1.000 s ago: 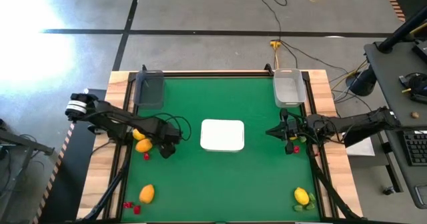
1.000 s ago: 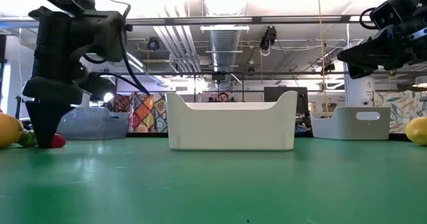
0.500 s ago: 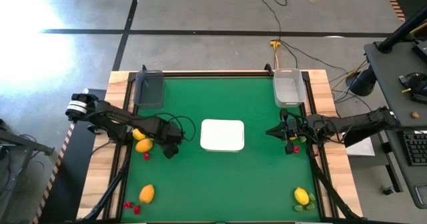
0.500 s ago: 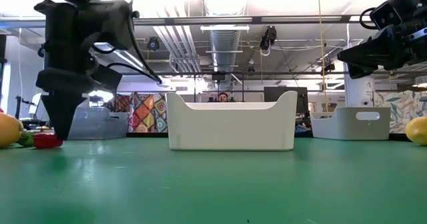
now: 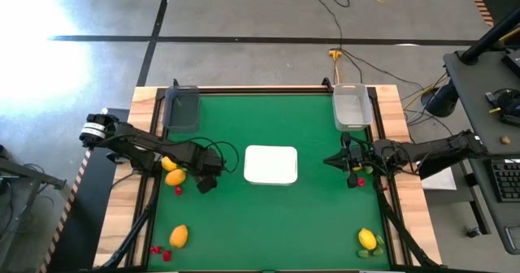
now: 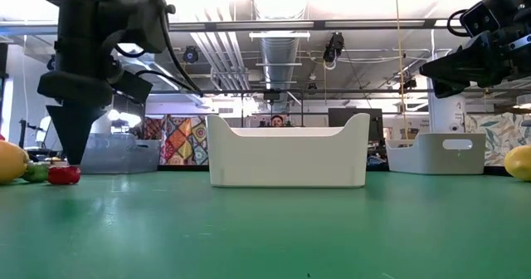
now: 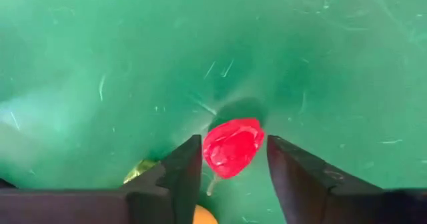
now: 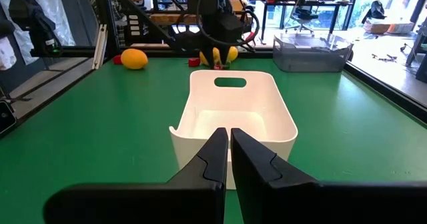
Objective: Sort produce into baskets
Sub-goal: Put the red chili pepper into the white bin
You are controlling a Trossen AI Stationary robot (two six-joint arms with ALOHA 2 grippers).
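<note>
A small red berry (image 7: pixel 232 147) lies on the green table; it also shows in the high view (image 5: pixel 178 190) and the low view (image 6: pixel 64 175). My left gripper (image 5: pixel 203 183) hangs open just above it (image 6: pixel 70 156), one finger on either side in the wrist view, touching nothing. A lemon (image 5: pixel 169 164), an orange citrus (image 5: pixel 175 176) and a green piece (image 6: pixel 34 173) lie close by on the left. My right gripper (image 5: pixel 334 161) is shut and empty, right of the white tray (image 5: pixel 270 165) and pointing at it (image 8: pixel 230 111).
The dark bin (image 5: pixel 181 108) stands at the far left, the clear pale bin (image 5: pixel 353 107) at the far right. An orange (image 5: pixel 179 236) and red berries (image 5: pixel 160 251) lie near left; a lemon (image 5: pixel 367 239) near right; a berry (image 5: pixel 360 181) under the right arm.
My left gripper has risen from the table beside the red berry and now hangs above it. The berry stays on the table.
</note>
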